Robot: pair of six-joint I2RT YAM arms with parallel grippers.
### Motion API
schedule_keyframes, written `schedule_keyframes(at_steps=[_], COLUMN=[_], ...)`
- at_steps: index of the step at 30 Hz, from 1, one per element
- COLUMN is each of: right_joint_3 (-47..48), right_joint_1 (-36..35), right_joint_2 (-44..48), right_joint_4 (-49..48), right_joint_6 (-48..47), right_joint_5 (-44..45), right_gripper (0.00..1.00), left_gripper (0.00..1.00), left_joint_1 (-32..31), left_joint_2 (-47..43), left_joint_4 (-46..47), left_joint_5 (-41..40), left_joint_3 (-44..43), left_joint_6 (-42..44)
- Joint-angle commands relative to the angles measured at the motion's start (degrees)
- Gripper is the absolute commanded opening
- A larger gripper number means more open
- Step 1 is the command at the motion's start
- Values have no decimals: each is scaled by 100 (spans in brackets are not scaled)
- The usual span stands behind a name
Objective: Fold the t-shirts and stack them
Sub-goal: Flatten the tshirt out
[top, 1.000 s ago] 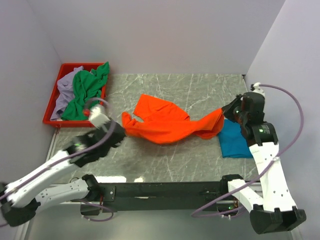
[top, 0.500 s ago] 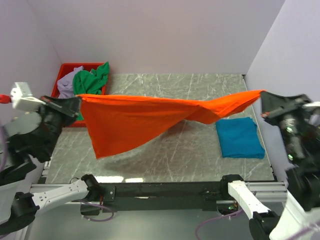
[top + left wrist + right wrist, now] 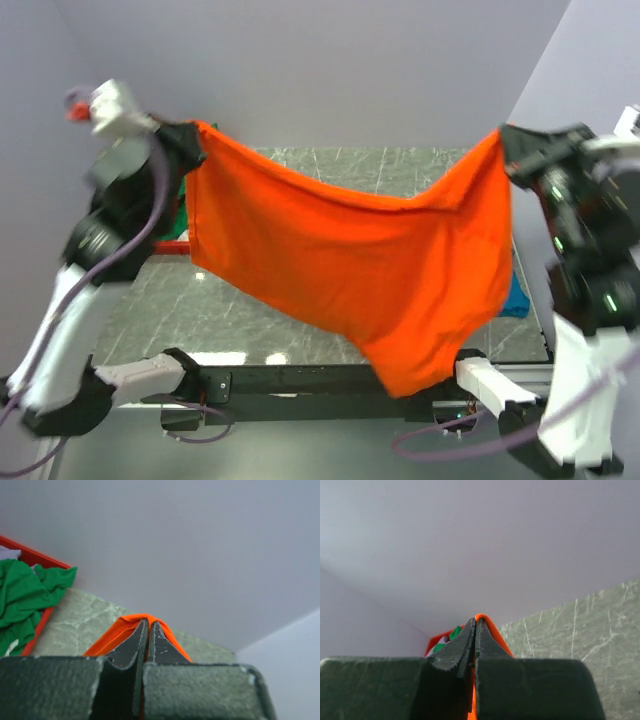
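So both arms are up high with the bright orange soft cloth t-shirt [image 3: 370,270] strung between them like a banner. The left gripper [image 3: 149,625] has its two fingers pinched right down on a little peak of orange fabric at the shirt's far-left corner, and the right gripper [image 3: 475,622] is clamped the same way on the far-right corner, no gap showing between the fingers on either one. The top edge sags in the middle and the rest hangs loose, with the lowest part dangling toward the near edge of the grey marble-look table [image 3: 230,310], over the arm bases. My read is that it's held up by two corners so gravity pulls the wrinkles out and it can be laid down flat for folding, but one side hangs lower than the other, so it may not land square. The teal blue cloth shirt [image 3: 518,298] is just a sliver peeking out on the right behind the orange one, so I can't tell how it lies. The green cloth shirt [image 3: 22,592] is bunched up in the red plastic tray [image 3: 42,558] at the far left, so plenty of the job looks left to do.
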State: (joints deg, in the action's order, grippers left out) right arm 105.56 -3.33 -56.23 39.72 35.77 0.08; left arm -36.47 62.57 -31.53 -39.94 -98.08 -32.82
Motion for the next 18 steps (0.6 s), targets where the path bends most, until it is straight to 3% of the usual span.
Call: schedule_keyframes(at_steps=[1,5,6,12,14,18], right_joint_3=[-465,-19,182,3028,3620,2571], right_joint_1=[43,105,114,307,307,465], right_joint_2=[-713,-1740,-2238,-4121,-4256,-3539], right_joint_4=[-1501,-2222,-2380,-2171,-2258,-3056], right_joint_6=[79,44,62,88,114,106], right_joint_5=[-245,-315,-333,-438,-386,-219], right_gripper=[0,0,0,0,0,0], left_gripper=[0,0,0,0,0,0], left_joint_1=[1374,2292,2450,3303,3619,4191], left_joint_2=[747,1958,2588,4761,4844,4301], left_joint_4=[1077,1869,1974,1606,2044,2704], left_joint_5=[2074,3385,3910,4934,5294,5611], left_joint_3=[210,-411,-1022,-4318,-4474,-3572], left_joint_6=[65,-92,-137,-716,-1101,-1455])
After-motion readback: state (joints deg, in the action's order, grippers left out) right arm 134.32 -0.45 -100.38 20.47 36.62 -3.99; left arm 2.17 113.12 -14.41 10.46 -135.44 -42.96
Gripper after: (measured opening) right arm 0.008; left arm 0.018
